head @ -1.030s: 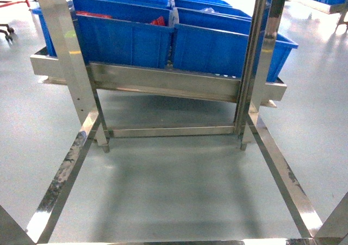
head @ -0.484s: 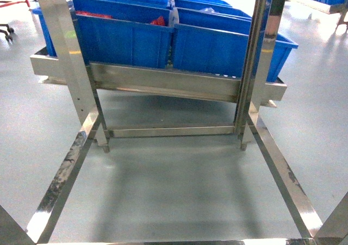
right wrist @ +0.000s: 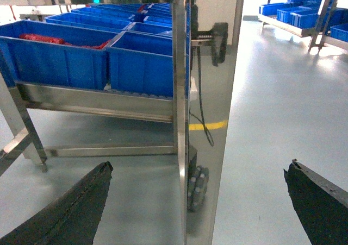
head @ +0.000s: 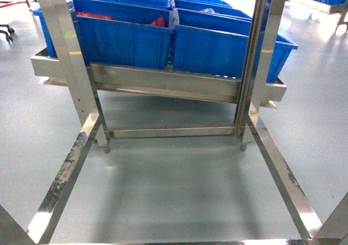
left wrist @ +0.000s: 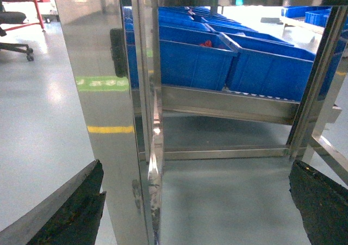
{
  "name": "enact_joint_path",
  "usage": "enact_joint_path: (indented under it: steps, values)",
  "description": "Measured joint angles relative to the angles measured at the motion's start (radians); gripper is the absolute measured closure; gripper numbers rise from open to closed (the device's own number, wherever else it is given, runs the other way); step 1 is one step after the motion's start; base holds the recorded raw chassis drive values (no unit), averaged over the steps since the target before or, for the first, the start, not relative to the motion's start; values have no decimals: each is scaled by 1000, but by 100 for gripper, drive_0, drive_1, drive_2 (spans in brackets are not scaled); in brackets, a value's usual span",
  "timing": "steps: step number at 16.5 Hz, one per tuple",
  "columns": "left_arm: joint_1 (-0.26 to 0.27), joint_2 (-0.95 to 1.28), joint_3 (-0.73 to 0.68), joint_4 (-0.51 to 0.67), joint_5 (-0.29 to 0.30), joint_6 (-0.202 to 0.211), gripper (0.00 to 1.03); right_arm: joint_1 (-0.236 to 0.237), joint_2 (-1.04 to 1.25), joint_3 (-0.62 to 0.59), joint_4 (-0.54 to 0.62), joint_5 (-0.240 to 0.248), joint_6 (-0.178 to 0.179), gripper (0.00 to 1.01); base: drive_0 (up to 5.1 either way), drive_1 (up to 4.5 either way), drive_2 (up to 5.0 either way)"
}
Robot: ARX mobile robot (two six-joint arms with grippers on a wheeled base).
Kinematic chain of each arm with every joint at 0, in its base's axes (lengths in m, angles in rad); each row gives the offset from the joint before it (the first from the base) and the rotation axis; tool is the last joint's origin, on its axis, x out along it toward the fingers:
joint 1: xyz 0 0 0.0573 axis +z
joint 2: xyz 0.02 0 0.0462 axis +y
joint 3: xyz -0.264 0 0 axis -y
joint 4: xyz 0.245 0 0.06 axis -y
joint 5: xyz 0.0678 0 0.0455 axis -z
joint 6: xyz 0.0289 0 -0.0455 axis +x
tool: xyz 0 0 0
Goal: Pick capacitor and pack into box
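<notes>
Small red pieces (head: 158, 21), too blurred to confirm as capacitors, lay loose inside the front-left blue bin (head: 125, 44), showing just above its rim at the right-hand corner. More of the same red (right wrist: 41, 38) stretched along the bin's far side. The bin sat tilted forward on the steel rack (head: 163, 82).

A stainless-steel rack (head: 163, 82) stands on a smooth grey floor (head: 174, 185), its sloped shelf carrying blue plastic bins (head: 125, 38) side by side in 2 rows that run back from the front lip. Red items (head: 157, 21) lie in the front left bin. Low steel rails (head: 65, 174) of the frame rest on the floor at left and right.
</notes>
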Motion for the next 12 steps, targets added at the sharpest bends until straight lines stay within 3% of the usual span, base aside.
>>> enact_joint_path:
  steps: [12]
  values:
    - [0,0,0,3,0,0,5,0,0,0,2,-1,-1,3,0,0,0]
